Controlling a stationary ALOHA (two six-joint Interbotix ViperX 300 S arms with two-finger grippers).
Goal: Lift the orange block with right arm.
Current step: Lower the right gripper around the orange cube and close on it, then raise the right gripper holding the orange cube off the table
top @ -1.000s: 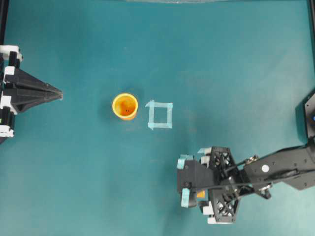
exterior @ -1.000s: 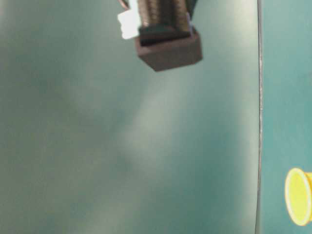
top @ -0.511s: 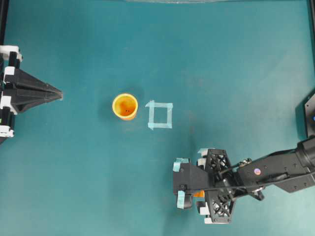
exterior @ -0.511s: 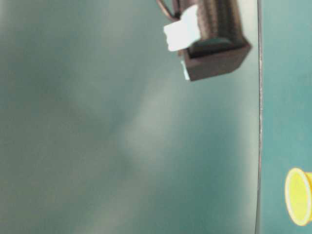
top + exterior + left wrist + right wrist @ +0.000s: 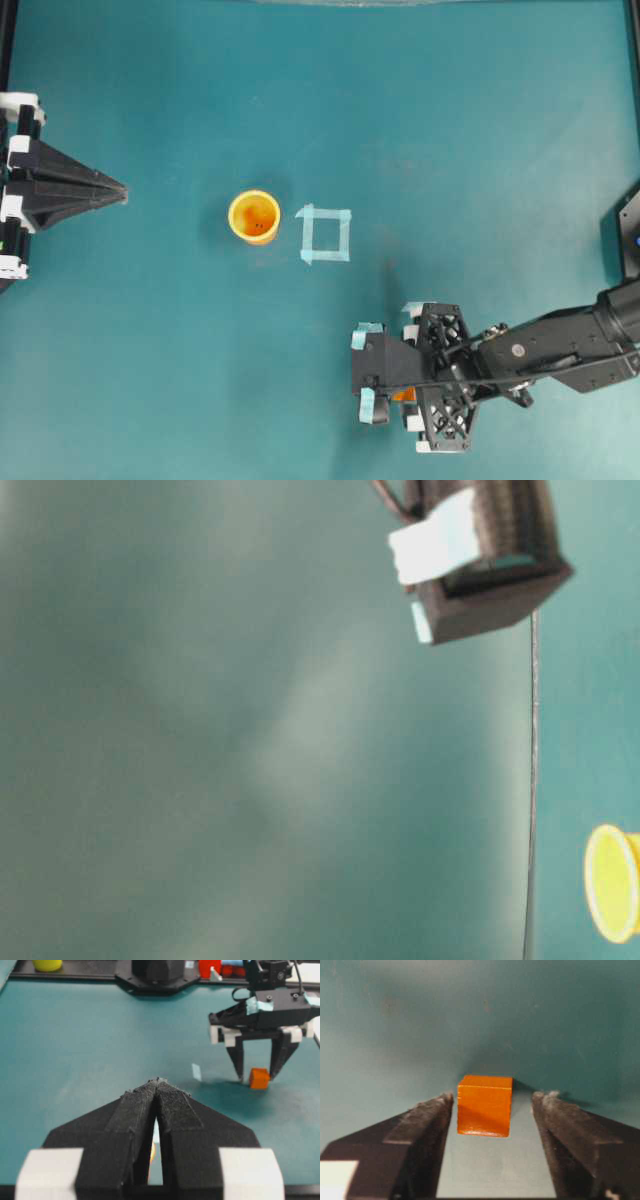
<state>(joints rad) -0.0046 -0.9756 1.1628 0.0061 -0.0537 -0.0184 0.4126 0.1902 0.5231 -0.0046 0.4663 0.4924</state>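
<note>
1. At the far left of the overhead view the pointed black left hand (image 5: 118, 190) sits at the edge of the teal worktop (image 5: 450, 130), its two fingers pressed together into a narrow tip that aims rightward; the left wrist view shows only a thin slit between them and nothing held
2. Right of it, well apart, stands a round orange-yellow cup (image 5: 254, 216), upright with its mouth open to the camera
3. Just beside the cup to the right is a square outline of pale blue tape (image 5: 326, 234) stuck flat on the worktop, with bare teal surface all around both
4. Lower and further right, near the bottom edge of the overhead view, the black lattice-frame right hand (image 5: 390, 392) with teal tape patches and white parts reaches in from the right side, fingers pointing down at the worktop
5. The small orange cube-shaped block (image 5: 484, 1105) lies flat on the worktop between the right hand's two fingers (image 5: 422, 1120), one face square to the wrist camera; being a cube, it has no clear long axis
6. The fingers are spread wide; the left one is just beside the block, while a clear gap separates the right one from it, so neither grips it
7. In the left wrist view the block (image 5: 259, 1078) rests on the worktop between the downward-pointing fingertips
</note>
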